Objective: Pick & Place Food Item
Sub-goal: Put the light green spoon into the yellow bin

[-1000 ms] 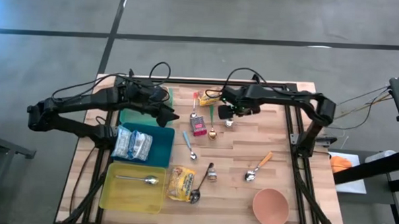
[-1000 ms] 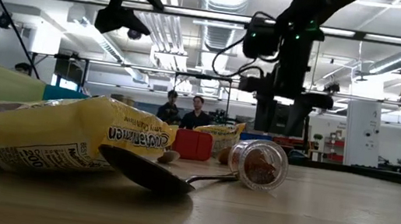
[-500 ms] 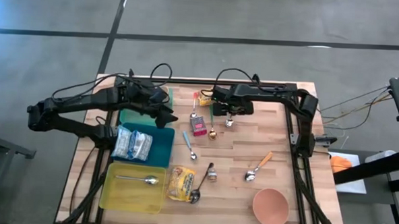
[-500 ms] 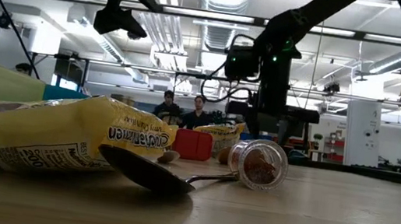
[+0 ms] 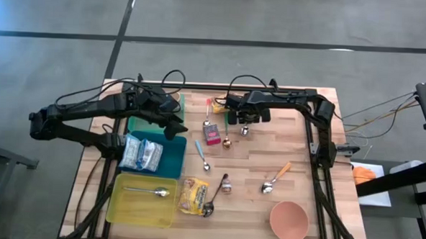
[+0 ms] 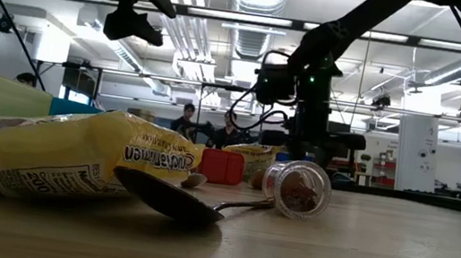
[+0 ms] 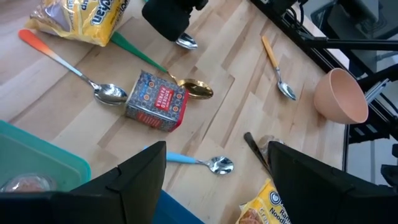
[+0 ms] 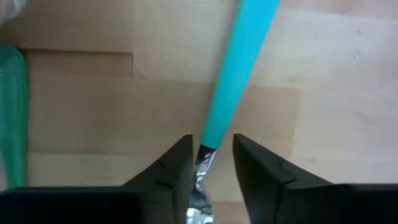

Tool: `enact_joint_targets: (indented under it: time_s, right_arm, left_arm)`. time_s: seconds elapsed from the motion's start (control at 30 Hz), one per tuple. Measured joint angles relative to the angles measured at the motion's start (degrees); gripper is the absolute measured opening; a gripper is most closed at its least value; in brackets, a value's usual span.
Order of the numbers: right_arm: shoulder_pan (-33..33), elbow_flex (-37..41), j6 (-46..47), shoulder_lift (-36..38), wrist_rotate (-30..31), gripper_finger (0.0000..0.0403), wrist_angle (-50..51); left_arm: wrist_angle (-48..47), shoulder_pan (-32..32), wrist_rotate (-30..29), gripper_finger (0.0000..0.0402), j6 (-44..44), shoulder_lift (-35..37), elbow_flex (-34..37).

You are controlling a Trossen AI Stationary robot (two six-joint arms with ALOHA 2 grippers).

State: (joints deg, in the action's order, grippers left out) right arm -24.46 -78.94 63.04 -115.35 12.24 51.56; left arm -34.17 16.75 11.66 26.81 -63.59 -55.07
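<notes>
My right gripper (image 5: 244, 126) points down over a teal-handled spoon (image 8: 236, 68) that lies flat on the wooden table at the far middle. Its narrowly open fingers stand on either side of the spoon's metal neck (image 8: 203, 159). Just to the left lie a red box (image 5: 213, 136), a yellow packet (image 5: 221, 105) and a green-handled spoon (image 5: 227, 127). A second yellow packet (image 5: 192, 194) and a small jar (image 5: 225, 183) lie nearer the front. My left gripper (image 5: 174, 126) hangs open above the bins' far right corner, holding nothing. My right gripper comes from above, its fingers (image 8: 177, 171) across the spoon at the metal neck, just below the teal handle's end. One finger stands close against the neck and a gap shows at the other. Whether either touches it I cannot tell. The spoon lies flat on the table.
A blue bin (image 5: 169, 161) with pale packets, a yellow bin (image 5: 123, 206) with a spoon and a green bin (image 5: 137, 123) stand at the left. A pink bowl (image 5: 289, 220) sits front right. Other spoons (image 5: 277, 178) lie scattered mid-table.
My right gripper has moved toward the table's left edge and sunk down over the teal-handled spoon. My left gripper has stayed in place. Nothing on the table has moved.
</notes>
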Motion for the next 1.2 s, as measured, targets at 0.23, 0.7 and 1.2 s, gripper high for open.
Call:
enact_joint_targets:
  time_s: [0.23,0.7,1.2]
  right_arm:
    - [-0.9,0.4,-2.1,0.1,0.1,0.0033,-1.0]
    - [-1.1,4.0,-3.6,0.4,-1.4,0.0125,-3.4]
    - [-0.8,4.2,-13.8,1.3,-1.6,0.0025,-4.3]
  left_arm:
    - [0.0,0.0,0.7,0.0285,0.3,0.0,0.0]
    - [0.0,0.0,1.5,0.0285,3.2,0.0,-0.1]
    - [0.0,0.0,1.5,0.0285,4.3,0.0,-0.1]
